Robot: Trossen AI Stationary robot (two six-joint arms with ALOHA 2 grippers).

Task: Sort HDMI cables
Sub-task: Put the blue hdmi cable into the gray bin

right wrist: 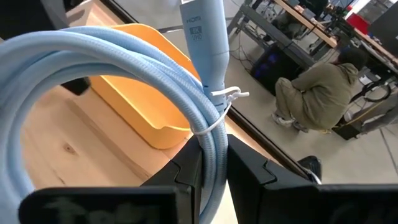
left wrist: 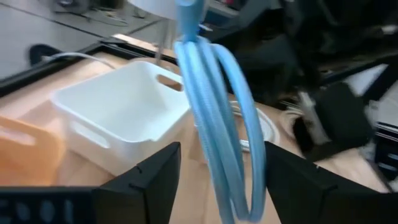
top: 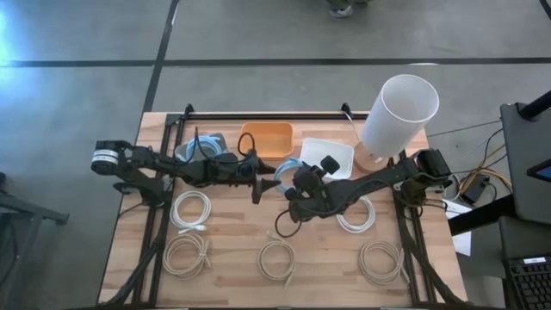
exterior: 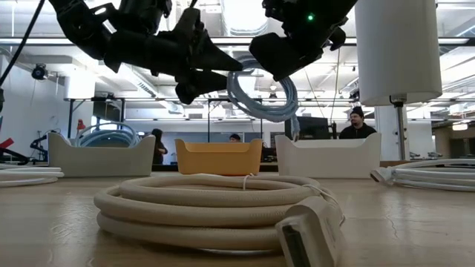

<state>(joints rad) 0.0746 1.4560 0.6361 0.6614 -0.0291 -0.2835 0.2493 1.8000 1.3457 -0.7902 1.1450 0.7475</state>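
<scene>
A light blue HDMI cable coil hangs in the air over the table's middle, in front of the white bin. My right gripper is shut on it. My left gripper is open and level with it. Its two fingers stand on either side of the hanging coil without touching. Two white coils and three beige coils lie flat on the table. More light blue cable sits in the left bin. My right gripper pinches the light blue coil's bundled turns between its two fingers, just below the white tie and the upright plug. The fingers lie across the strands and come from the side. The coil is lifted clear and hangs below them.
Three bins stand in a row along the far side: a pale one, an orange one and a white one. A tall white cylinder stands on a foot at the far right. People sit in the room beyond.
</scene>
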